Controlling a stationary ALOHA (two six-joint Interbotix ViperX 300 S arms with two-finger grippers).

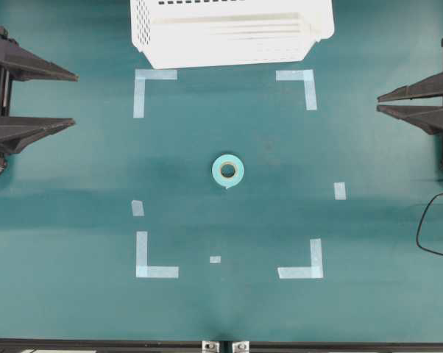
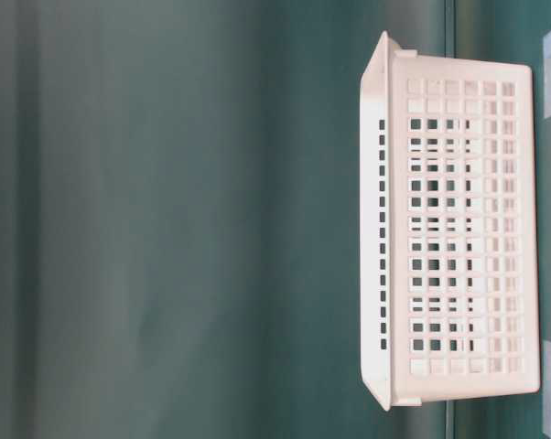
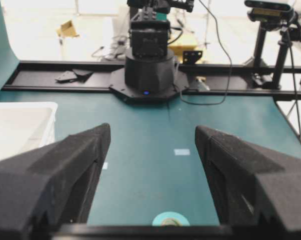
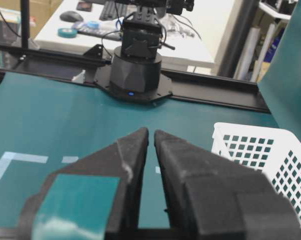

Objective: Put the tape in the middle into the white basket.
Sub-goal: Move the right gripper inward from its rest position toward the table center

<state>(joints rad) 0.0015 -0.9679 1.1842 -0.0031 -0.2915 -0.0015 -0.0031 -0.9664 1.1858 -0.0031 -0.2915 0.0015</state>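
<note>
Teal tabletop (image 1: 74, 220) is carrying the tape (image 1: 227, 170) lying flat, well short of the white basket (image 1: 229, 33), while the left gripper (image 1: 73, 97) is gaping wide and the right gripper (image 1: 377, 102) is sitting nearly closed, both empty.

Left gripper (image 3: 153, 150) in the foreground, its two dark foam-padded fingers (image 3: 55, 175) spread wide apart over the teal worktop (image 3: 230, 115). The tape (image 3: 170, 219) lies between them at the bottom edge of the view, partly cut off, with the basket (image 3: 20, 125) at the left edge. The other arm's base (image 3: 148, 70) stands at the worktop's far edge.
</note>
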